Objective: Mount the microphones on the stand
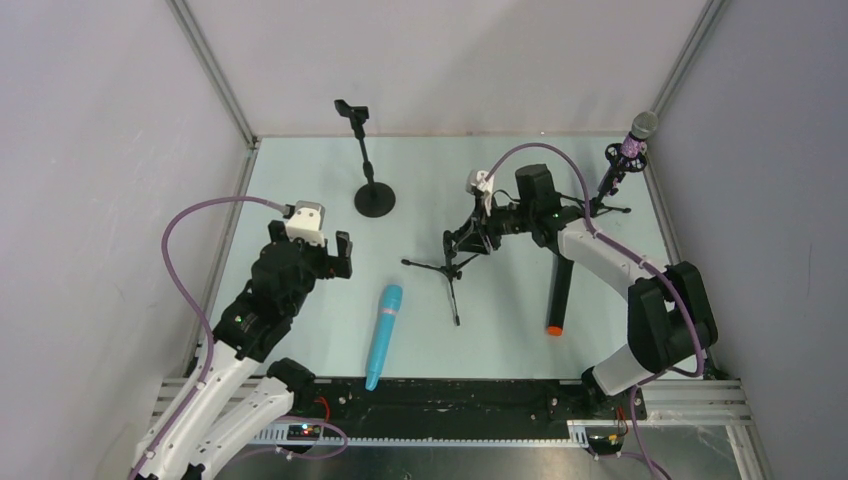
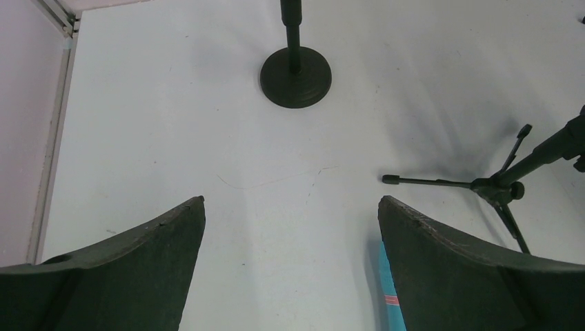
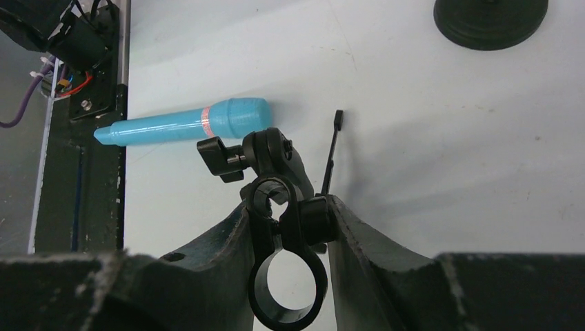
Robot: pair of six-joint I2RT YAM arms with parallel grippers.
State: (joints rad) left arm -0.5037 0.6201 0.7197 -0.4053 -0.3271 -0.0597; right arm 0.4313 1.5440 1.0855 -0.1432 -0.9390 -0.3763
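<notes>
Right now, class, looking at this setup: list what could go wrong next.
1. The right end effector is shut on the clip of the tripod stand; a pull could tip it over.
2. The turquoise microphone lies loose near the open left end effector; a nudge might roll it away.

Turquoise microphone (image 1: 383,335), black microphone (image 1: 558,295) (orange end) lying flat, purple microphone (image 1: 634,142) clipped, head up

1 turquoise microphone (image 1: 383,335), 1 purple glittery microphone (image 1: 633,146), 1 black microphone (image 1: 559,295), orange-ended.

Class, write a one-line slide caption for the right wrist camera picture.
Right claw clamped on the tripod stand's clip, turquoise microphone lying beyond.
</notes>
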